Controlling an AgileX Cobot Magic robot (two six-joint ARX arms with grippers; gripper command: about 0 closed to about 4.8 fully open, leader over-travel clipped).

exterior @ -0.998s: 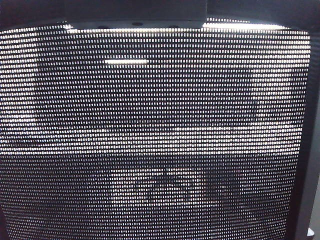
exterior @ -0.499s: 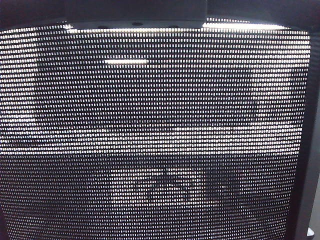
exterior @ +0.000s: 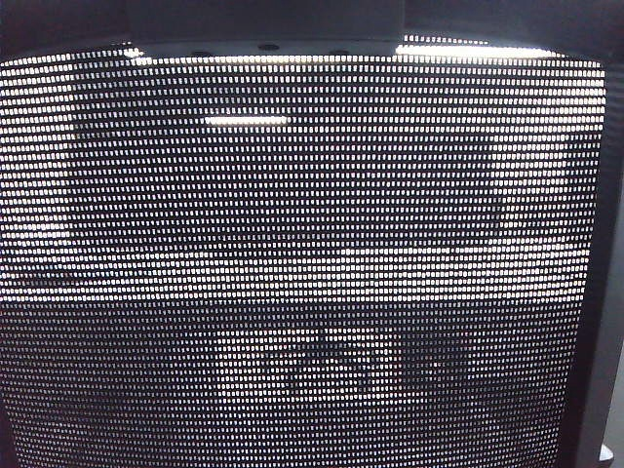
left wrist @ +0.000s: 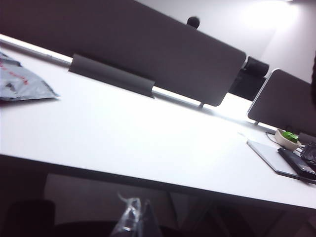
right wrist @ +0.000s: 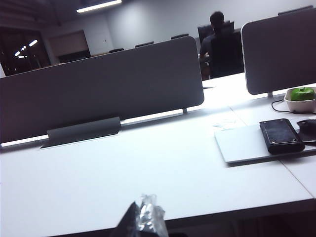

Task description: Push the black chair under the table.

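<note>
Black chair [exterior: 312,263]: mesh back fills the exterior view, solid frame along the top and right edge; its position relative to the table cannot be told from there.
Table [right wrist: 123,173]: white top, seen from both wrist cameras across its near edge.
Grey divider panel [right wrist: 98,89]: upright along the far edge.
Closed laptop [right wrist: 247,143]: near the right end, a black device [right wrist: 281,136] lying on it.
Left gripper [left wrist: 132,219]: only wrapped tips visible below the near edge; open or closed cannot be told.
Right gripper [right wrist: 143,217]: the same, at the near edge.
</note>
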